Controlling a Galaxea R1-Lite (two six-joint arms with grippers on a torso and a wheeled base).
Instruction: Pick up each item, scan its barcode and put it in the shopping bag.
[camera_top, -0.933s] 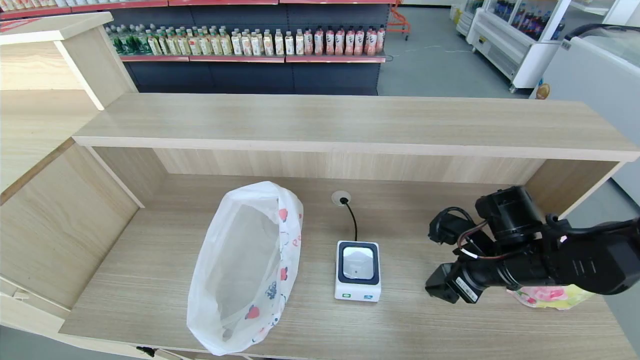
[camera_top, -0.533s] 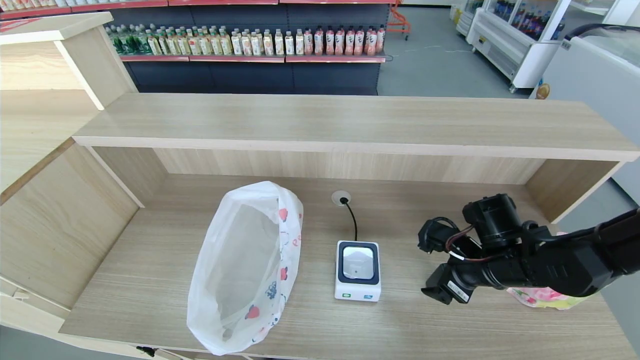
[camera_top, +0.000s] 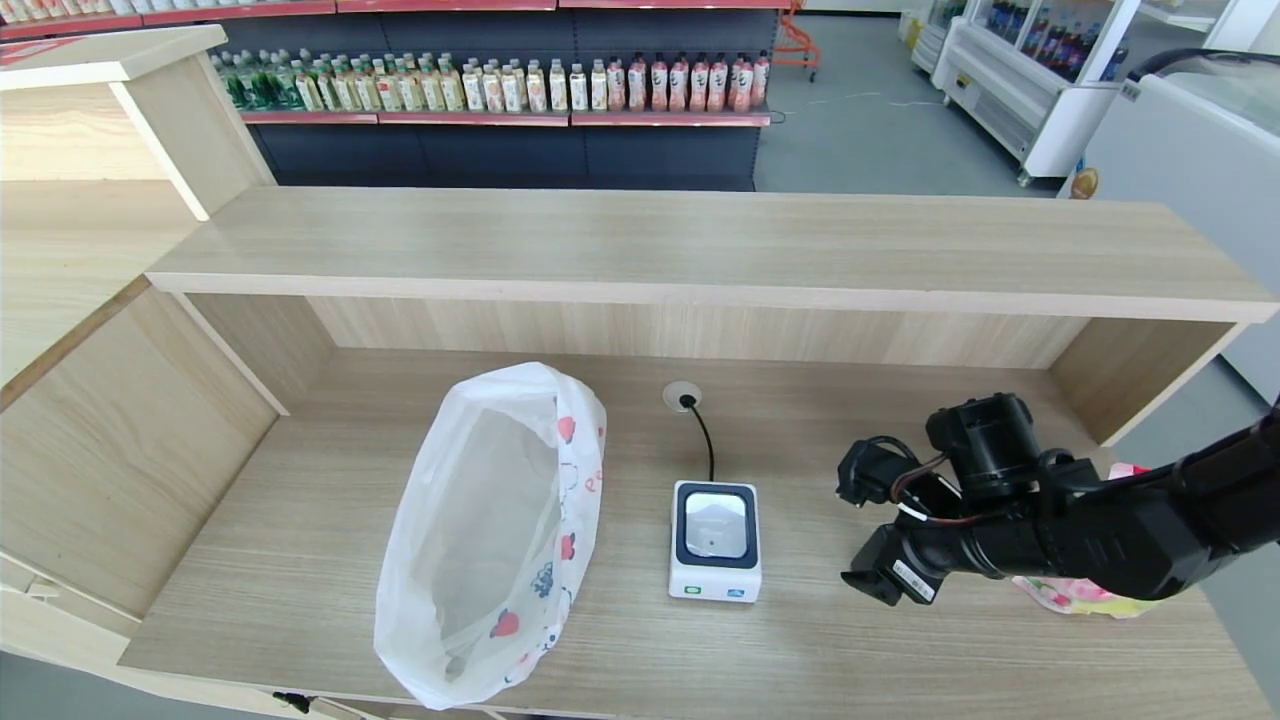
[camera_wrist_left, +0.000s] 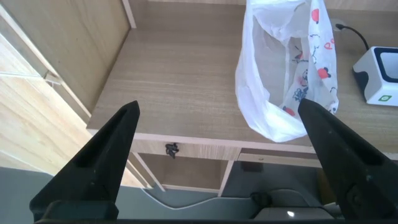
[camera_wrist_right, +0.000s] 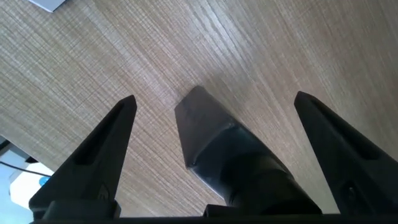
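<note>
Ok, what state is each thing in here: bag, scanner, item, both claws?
shopping bag: lying on the counter, mouth open, looks empty.
scanner: flat on the counter, cable attached.
snack packet: on the counter, partly hidden under the right arm, not gripped.
left claw: open, empty.
right claw: open, empty.

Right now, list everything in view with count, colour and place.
shopping bag: one, white with red prints, open on the counter, left of the scanner.
scanner: one, white, dark window, mid-counter, black cable behind.
snack packet: one, pink and yellow, counter right, partly under the right arm.
counter: one, light wood.
bottles: one row, mixed colours, back shelf.
left gripper: one, black, open, over the counter's near edge.
right gripper: one, black, open, over a dark item right of the scanner.
</note>
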